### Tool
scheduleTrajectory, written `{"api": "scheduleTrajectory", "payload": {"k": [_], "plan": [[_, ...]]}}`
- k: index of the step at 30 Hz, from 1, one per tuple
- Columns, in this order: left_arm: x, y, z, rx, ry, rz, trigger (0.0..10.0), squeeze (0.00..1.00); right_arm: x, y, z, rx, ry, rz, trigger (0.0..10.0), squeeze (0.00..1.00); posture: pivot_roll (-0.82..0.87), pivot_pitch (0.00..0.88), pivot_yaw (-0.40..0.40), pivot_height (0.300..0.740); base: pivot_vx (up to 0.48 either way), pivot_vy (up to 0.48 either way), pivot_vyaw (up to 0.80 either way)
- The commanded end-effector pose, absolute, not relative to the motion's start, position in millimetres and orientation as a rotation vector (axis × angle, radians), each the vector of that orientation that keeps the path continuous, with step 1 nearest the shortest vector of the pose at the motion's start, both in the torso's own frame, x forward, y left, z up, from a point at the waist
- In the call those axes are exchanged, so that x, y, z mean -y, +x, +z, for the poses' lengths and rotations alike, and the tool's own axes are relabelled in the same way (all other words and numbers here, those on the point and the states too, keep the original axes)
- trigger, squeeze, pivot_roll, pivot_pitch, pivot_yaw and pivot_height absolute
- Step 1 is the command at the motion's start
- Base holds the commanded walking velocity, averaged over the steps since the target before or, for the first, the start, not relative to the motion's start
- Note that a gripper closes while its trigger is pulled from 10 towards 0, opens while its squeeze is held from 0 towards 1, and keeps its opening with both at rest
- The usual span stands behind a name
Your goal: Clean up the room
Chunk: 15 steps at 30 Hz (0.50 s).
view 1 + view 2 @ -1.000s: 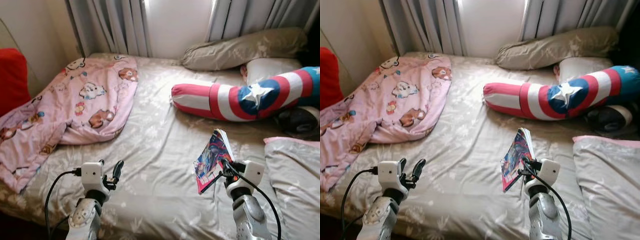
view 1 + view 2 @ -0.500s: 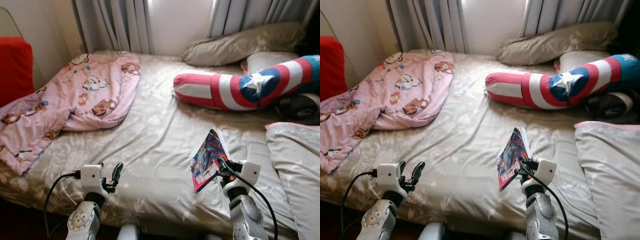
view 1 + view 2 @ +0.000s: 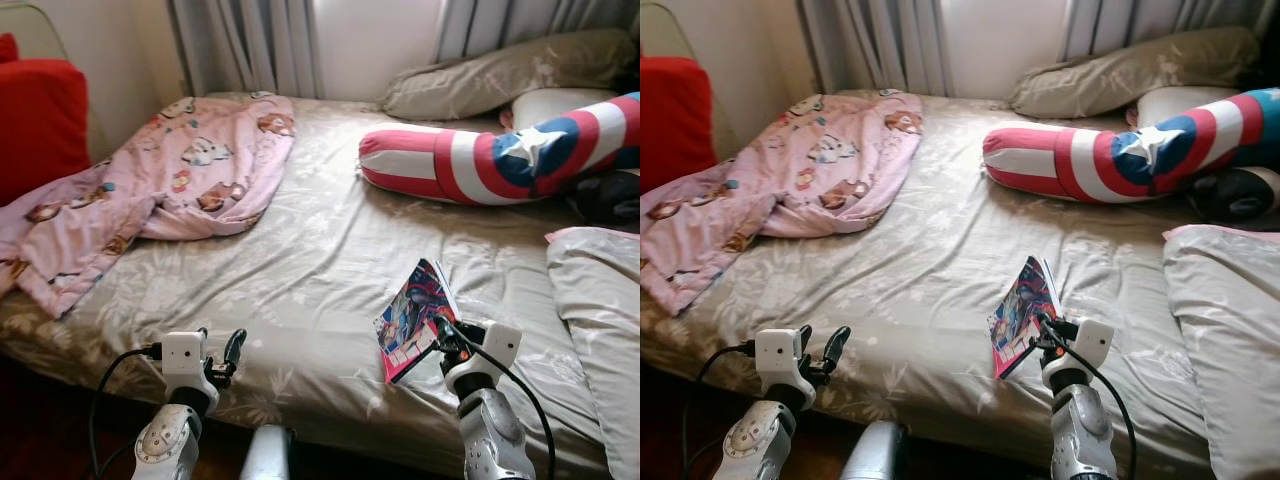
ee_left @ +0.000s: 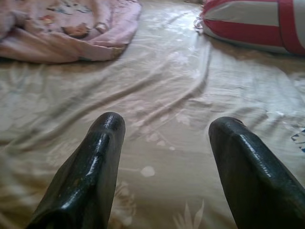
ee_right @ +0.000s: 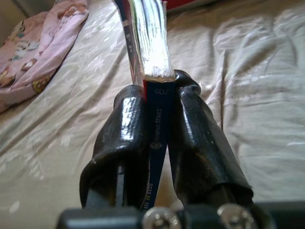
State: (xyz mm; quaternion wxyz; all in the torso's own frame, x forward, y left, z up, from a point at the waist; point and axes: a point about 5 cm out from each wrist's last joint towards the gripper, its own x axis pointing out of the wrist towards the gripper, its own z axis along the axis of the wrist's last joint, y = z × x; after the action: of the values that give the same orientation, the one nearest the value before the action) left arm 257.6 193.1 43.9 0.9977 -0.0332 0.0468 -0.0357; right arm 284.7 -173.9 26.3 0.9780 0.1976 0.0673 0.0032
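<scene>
Bare sheet [image 3: 320,250] ahead — blanket [image 3: 160,190] left

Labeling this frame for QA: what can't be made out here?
- Book title: cover too small and angled in the eye views; in the right wrist view it is seen edge-on between the fingers.
- Dark object behind the striped bolster: mostly hidden, unidentifiable.
- Red cushion: cut by the left edge.
- Grey pillow: cut by the right edge.

I see a home bedroom, a bed [image 3: 300,290] in beige floral sheets, a pink cartoon blanket [image 3: 150,200], pillows [image 3: 500,75], a striped star bolster [image 3: 490,165], grey curtains [image 3: 250,45] behind.
</scene>
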Motion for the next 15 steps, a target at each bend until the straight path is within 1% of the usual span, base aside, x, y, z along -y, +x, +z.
{"api": "scheduleTrajectory", "payload": {"k": [1, 5, 15], "plan": [[-192.8, 260.6, 48.9, -0.08, -0.055, -0.083, 10.0, 0.0, 172.1, 292.4, 38.3, -0.072, 0.406, 0.03, 10.0, 0.0, 0.16, 0.013, 0.005, 0.633, 0.0, 0.0, 0.0], [-193.8, 260.6, 48.8, -0.08, -0.064, -0.075, 10.0, 0.0, 171.2, 293.2, 38.7, -0.067, 0.411, 0.03, 10.0, 0.0, 0.16, 0.014, 0.006, 0.633, 0.0, 0.0, 0.0], [-194.7, 260.6, 49.1, -0.084, -0.069, -0.073, 10.0, 0.0, 172.1, 297.7, 42.3, -0.044, 0.446, 0.015, 10.0, 0.0, 0.16, 0.024, 0.014, 0.633, 0.276, 0.0, 0.0]]}}
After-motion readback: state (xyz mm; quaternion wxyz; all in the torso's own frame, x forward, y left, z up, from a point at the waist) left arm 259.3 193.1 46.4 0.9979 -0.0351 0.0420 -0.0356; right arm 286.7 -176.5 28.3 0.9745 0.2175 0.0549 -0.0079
